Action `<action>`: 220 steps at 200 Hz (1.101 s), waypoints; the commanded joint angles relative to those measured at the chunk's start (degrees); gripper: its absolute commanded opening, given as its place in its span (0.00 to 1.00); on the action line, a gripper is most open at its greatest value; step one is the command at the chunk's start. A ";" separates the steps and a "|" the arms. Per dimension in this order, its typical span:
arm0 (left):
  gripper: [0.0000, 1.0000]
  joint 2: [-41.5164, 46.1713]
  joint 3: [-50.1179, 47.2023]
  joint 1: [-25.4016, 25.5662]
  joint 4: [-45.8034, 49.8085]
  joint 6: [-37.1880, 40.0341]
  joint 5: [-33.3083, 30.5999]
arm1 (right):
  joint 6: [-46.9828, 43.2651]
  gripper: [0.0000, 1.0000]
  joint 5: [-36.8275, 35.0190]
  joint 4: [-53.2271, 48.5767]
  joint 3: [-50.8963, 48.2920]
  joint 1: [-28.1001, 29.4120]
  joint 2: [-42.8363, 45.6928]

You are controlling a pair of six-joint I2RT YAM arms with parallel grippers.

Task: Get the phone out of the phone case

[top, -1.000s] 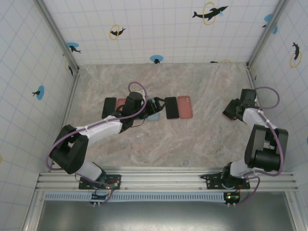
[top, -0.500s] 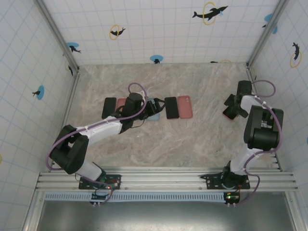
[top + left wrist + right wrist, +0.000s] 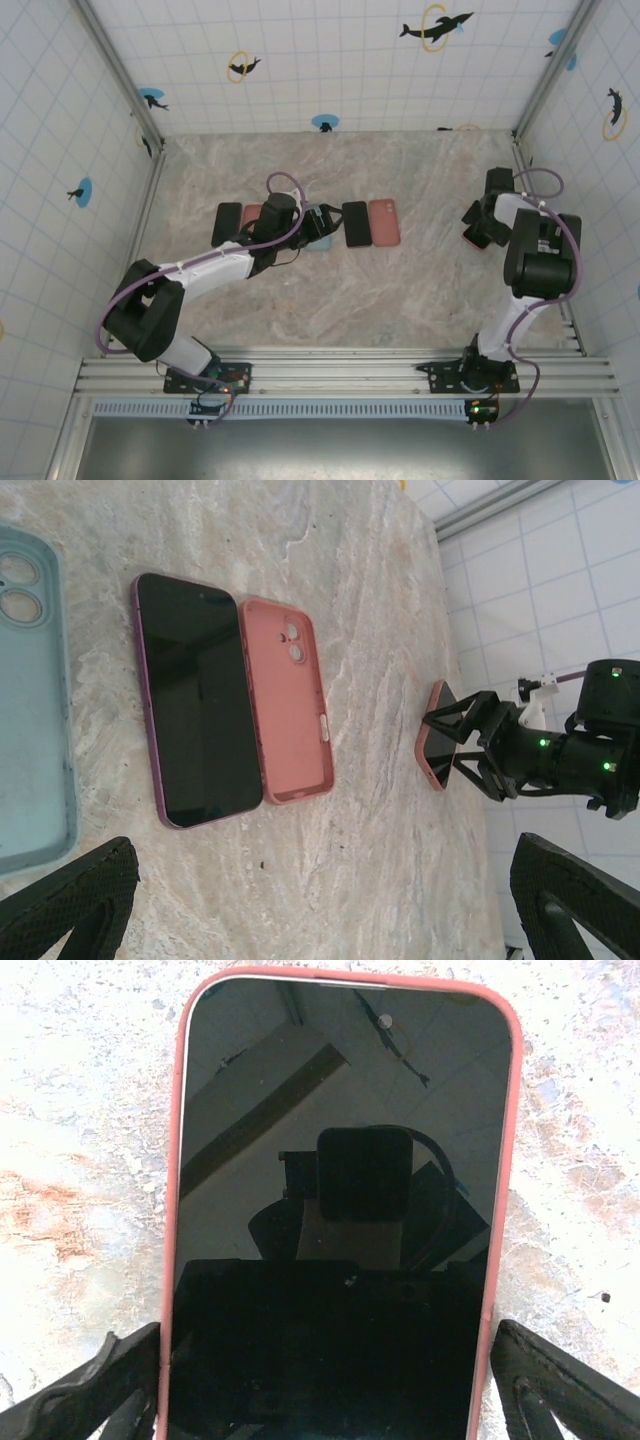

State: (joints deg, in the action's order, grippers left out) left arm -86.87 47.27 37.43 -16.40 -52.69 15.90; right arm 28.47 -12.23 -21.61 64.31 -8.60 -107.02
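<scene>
Near the right wall [image 3: 600, 210], the right pincer [image 3: 478, 230] flanks the cased phone [image 3: 340, 1160].

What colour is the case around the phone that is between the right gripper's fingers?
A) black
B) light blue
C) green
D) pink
D: in the right wrist view, the phone between the fingers of the right gripper has a pink case showing as a rim around its dark screen.
</scene>
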 commanded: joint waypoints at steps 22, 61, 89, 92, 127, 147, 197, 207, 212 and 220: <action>0.98 -0.31 0.03 -0.16 -0.94 0.17 1.04 | 3.79 0.81 2.34 -2.45 -0.39 -1.26 -2.38; 0.97 -0.91 1.15 -0.21 -0.65 0.39 1.16 | 2.59 0.66 5.22 -1.53 -1.46 -1.58 -3.02; 0.98 -0.84 1.42 -0.25 -0.06 0.65 0.99 | -1.10 0.63 7.18 -1.77 0.19 -1.60 -1.77; 0.98 -0.84 1.50 -0.23 0.01 0.73 0.98 | -1.65 0.63 7.39 -1.79 0.45 -1.52 -1.52; 0.98 -1.83 3.06 -0.25 0.52 1.18 1.71 | -8.46 0.59 11.78 0.00 -0.29 -0.55 3.31; 0.98 -2.89 4.13 -0.21 0.37 1.36 2.32 | -10.94 0.56 17.70 4.86 -4.88 -0.29 7.95; 0.97 -5.73 6.99 -0.16 -1.34 0.96 4.77 | -15.32 0.55 25.88 11.82 -14.94 2.44 18.92; 0.97 -6.44 7.83 -0.05 -1.44 1.01 5.27 | -15.63 0.55 27.40 13.98 -17.08 3.32 21.38; 0.96 -6.89 8.17 0.00 -1.44 1.01 5.58 | -15.76 0.55 28.40 14.97 -18.01 3.77 22.46; 0.95 -7.53 9.12 0.14 -1.44 1.18 6.30 | -16.21 0.55 29.86 16.40 -19.33 4.75 24.13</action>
State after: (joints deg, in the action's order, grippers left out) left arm -92.40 53.12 37.45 -16.47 -52.49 19.55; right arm 14.85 10.70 -13.39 48.45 -6.09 -88.84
